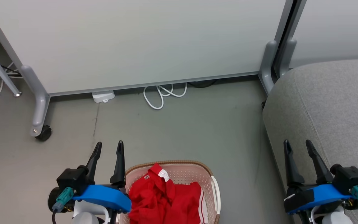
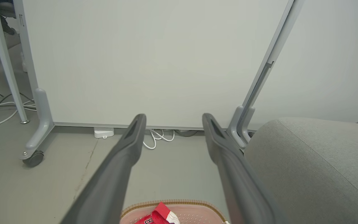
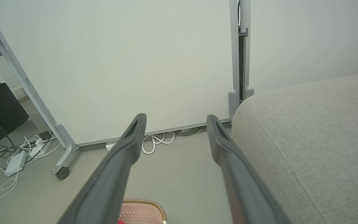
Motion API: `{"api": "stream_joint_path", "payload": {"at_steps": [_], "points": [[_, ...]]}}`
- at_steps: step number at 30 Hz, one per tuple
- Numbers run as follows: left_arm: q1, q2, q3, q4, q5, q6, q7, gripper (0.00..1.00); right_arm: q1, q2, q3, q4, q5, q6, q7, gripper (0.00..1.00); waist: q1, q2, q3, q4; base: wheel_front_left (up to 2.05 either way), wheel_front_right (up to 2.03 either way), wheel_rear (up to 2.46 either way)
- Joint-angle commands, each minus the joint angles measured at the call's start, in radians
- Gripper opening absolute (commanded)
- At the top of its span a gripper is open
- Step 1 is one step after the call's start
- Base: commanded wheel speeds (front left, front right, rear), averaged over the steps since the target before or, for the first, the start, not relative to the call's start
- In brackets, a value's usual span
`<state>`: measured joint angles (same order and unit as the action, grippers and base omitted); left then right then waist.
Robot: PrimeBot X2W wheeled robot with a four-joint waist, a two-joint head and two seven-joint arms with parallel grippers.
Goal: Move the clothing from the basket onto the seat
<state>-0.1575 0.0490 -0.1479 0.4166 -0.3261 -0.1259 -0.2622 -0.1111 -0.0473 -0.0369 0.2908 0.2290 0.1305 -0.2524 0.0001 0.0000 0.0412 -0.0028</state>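
Bright red clothing (image 1: 163, 196) with white stripe trim lies heaped in the cream perforated basket (image 1: 208, 174) on the floor at the bottom centre of the head view. The grey fabric seat (image 1: 331, 105) fills the right side. My left gripper (image 1: 109, 147) hovers open just left of the basket, nothing between its fingers. My right gripper (image 1: 297, 145) stands open over the seat's front edge, also empty. In the left wrist view a red corner of the clothing (image 2: 157, 216) and the basket rim (image 2: 194, 203) show below the gripper (image 2: 173, 119). The right wrist view catches the basket rim (image 3: 154, 203), the seat (image 3: 315, 133) and the gripper (image 3: 175, 119).
A pale partition panel (image 1: 135, 40) on grey wheeled feet (image 1: 39, 109) stands across the floor ahead. White cable loops (image 1: 162, 95) and a small white box (image 1: 103, 96) lie at its base. More cables and adapters (image 3: 17, 155) lie on the floor far left.
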Motion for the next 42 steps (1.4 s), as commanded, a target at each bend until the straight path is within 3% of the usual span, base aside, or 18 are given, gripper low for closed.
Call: {"api": "stream_joint_path", "payload": {"at_steps": [1,19,32,42], "points": [[-0.016,0.002,-0.004,0.002,-0.002,-0.008,-0.004,1.0,-0.012,-0.006,0.003,-0.004,0.002,0.0,-0.007,1.0,-0.0001,0.0,0.012,-0.008,0.0,0.0,0.0],[-0.176,0.038,-0.042,0.163,0.001,-0.005,-0.004,1.0,-0.177,-0.005,0.095,-0.073,0.012,0.0,-0.011,1.0,-0.0001,0.0,0.305,-0.14,0.0,0.0,0.0],[-0.352,0.091,-0.114,0.419,-0.03,-0.005,0.012,1.0,-0.259,-0.004,0.138,-0.133,0.065,0.0,-0.014,1.0,-0.0001,0.0,0.531,-0.245,0.0,0.0,0.0],[-0.452,0.115,-0.102,0.555,-0.066,-0.004,0.03,1.0,-0.288,-0.004,0.157,-0.178,0.098,0.0,-0.014,1.0,-0.0001,0.0,0.651,-0.294,0.0,0.0,0.0]]}}
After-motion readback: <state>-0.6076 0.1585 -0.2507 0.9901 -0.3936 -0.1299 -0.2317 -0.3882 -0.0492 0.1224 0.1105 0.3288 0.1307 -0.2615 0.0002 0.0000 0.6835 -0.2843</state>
